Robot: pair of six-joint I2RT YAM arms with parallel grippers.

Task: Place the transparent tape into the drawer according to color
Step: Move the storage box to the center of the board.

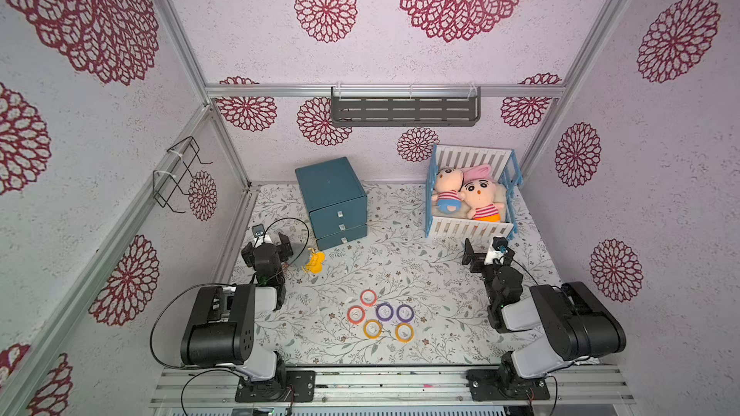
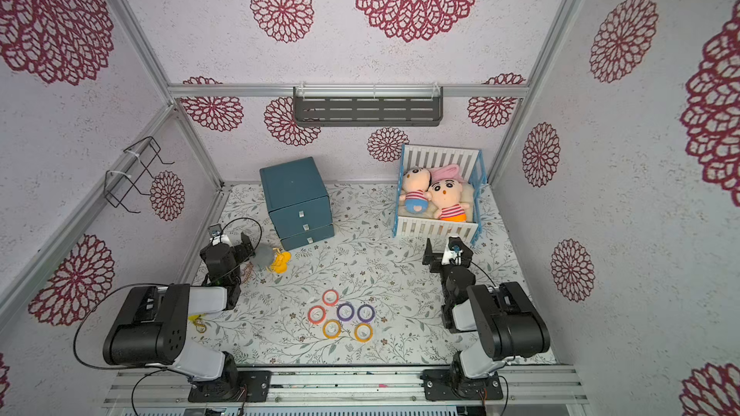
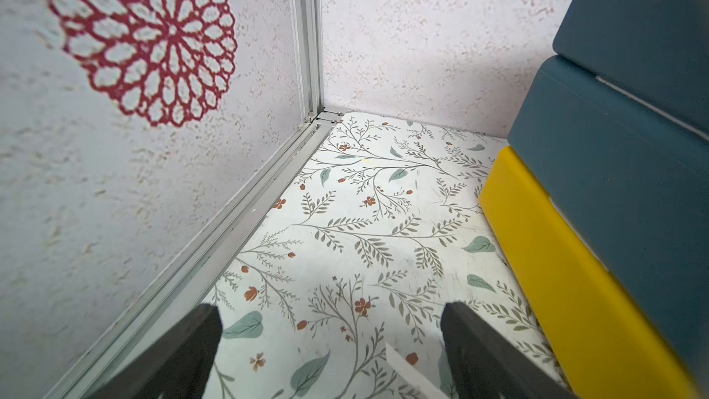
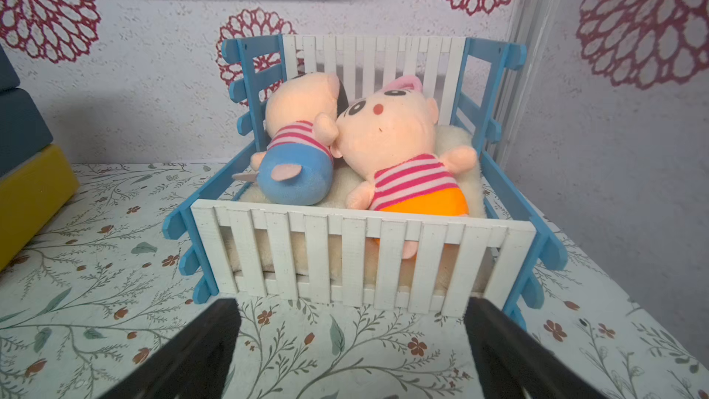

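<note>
**A:** Start at the left edge. What stands there?

**B:** The left gripper (image 1: 267, 242), jaws wide apart and holding nothing. It sits close to the aluminium rail (image 3: 245, 224) that runs along the left wall. In its wrist view only bare floral table (image 3: 364, 205) lies between the fingers (image 3: 192, 339).

**A:** And next to it?

**B:** A small yellow toy (image 1: 314, 264) lies just to its right. Behind the toy is the teal drawer cabinet (image 1: 332, 194), near the back wall with its three fronts facing forward. I cannot tell whether every drawer is fully shut. The strip between cabinet and left rail is narrow.

**A:** Where is the transparent tape?

**B:** All six rings lie flat in a tight cluster at the middle front of the table, none in a drawer. The red-orange rings (image 1: 368, 297) (image 1: 355, 314) are on the cluster's left. The purple rings (image 1: 384, 311) (image 1: 405, 312) are to their right. The yellow rings (image 1: 373, 328) (image 1: 404, 332) are nearest the front edge. Open mat surrounds the cluster, and both arms are well apart from it.

**A:** The right side?

**B:** A white and blue crib (image 1: 472, 230) fills the back right corner, with two plush dolls (image 1: 480, 198) in it. The right gripper (image 1: 486, 248) hangs just in front of the crib's front rail without touching it, jaws wide apart and empty
</note>
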